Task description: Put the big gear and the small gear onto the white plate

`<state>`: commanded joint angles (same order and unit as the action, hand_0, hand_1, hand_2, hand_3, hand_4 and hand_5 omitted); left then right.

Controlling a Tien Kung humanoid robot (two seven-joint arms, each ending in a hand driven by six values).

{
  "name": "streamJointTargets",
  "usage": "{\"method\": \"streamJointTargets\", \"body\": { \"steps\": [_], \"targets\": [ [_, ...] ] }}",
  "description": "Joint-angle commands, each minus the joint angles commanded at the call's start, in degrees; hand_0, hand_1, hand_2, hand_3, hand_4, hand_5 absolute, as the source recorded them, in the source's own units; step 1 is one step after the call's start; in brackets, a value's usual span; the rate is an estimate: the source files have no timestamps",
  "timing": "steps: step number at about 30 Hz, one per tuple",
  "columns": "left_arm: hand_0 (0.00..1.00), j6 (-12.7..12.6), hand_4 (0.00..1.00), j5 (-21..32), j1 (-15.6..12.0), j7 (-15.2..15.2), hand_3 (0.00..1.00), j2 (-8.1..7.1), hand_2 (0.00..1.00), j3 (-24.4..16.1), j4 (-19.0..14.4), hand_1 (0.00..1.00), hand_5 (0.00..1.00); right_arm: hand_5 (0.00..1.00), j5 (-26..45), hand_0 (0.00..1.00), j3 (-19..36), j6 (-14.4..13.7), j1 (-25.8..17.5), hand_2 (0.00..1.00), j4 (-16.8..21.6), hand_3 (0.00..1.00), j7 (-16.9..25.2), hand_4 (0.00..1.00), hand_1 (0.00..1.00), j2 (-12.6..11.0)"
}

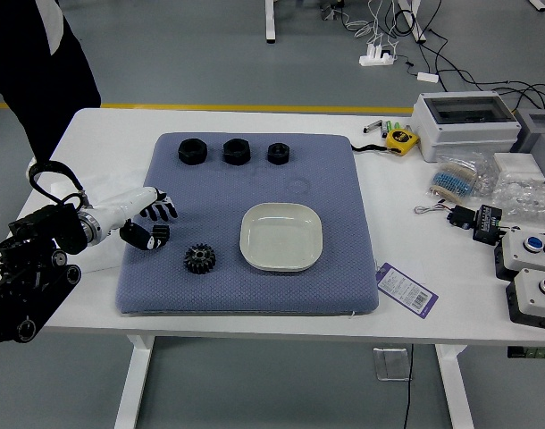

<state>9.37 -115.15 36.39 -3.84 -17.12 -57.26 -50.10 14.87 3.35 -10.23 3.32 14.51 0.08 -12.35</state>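
While left hand [122, 214] reaches over blue mat [339, 277], its fingers are parted, nothing clearly gripped. Small gear [162, 231] at thumb tip, below other fingers; cannot tell if thumb touches it. Big gear [199, 259] on mat, between small gear and white plate [280, 238], touching neither. Neither gear on plate. Three black nuts [237, 151] in row along mat's far side. Person in black [40, 85] beyond worktop [460, 295], at far left.
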Motion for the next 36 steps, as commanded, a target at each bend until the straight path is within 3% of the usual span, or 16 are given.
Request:
{"method": "streamJointTargets", "body": {
  "steps": [15,19,20,25,26,36],
  "targets": [
    [0.461,0.89,0.722,-0.69,0.02,0.57,0.562,0.04,0.513,0.07,1.56,0.476,0.002,0.742,-0.23,0.7,0.13,-0.02,0.1,0.757,0.02,0.625,-0.08,0.836,0.678,-0.02],
    [0.461,0.56,0.722,-0.24,-0.07,0.29,0.562,-0.05,0.513,0.06,1.05,0.476,0.002,0.742,-0.35,0.7,0.17,0.0,0.08,0.757,0.02,0.625,-0.11,0.836,0.678,-0.03],
    [0.368,0.54,0.692,-0.1,-0.1,0.24,0.541,-0.07,0.447,0.07,0.91,0.396,0.002,0.743,-0.37,0.7,0.18,0.01,0.08,0.757,0.02,0.625,-0.11,0.836,0.678,-0.04],
    [0.368,0.37,0.692,0.42,-0.19,0.01,0.541,-0.13,0.447,0.04,0.57,0.396,0.002,0.743,-0.35,0.7,0.15,0.02,0.05,0.757,0.02,0.625,-0.1,0.836,0.678,-0.03],
    [0.331,0.31,0.751,0.54,-0.19,-0.05,0.518,-0.15,0.408,0.02,0.47,0.351,0.002,0.744,-0.35,0.7,0.16,0.01,0.05,0.755,0.02,0.624,-0.1,0.835,0.678,-0.02],
    [0.324,-0.1,0.758,1.47,0.19,-0.19,0.512,-0.09,0.401,-0.29,-2.16,0.342,0.002,0.745,-0.39,0.7,0.19,0.03,0.03,0.756,0.0,0.625,-0.1,0.835,0.677,-0.03]
  ]
}}
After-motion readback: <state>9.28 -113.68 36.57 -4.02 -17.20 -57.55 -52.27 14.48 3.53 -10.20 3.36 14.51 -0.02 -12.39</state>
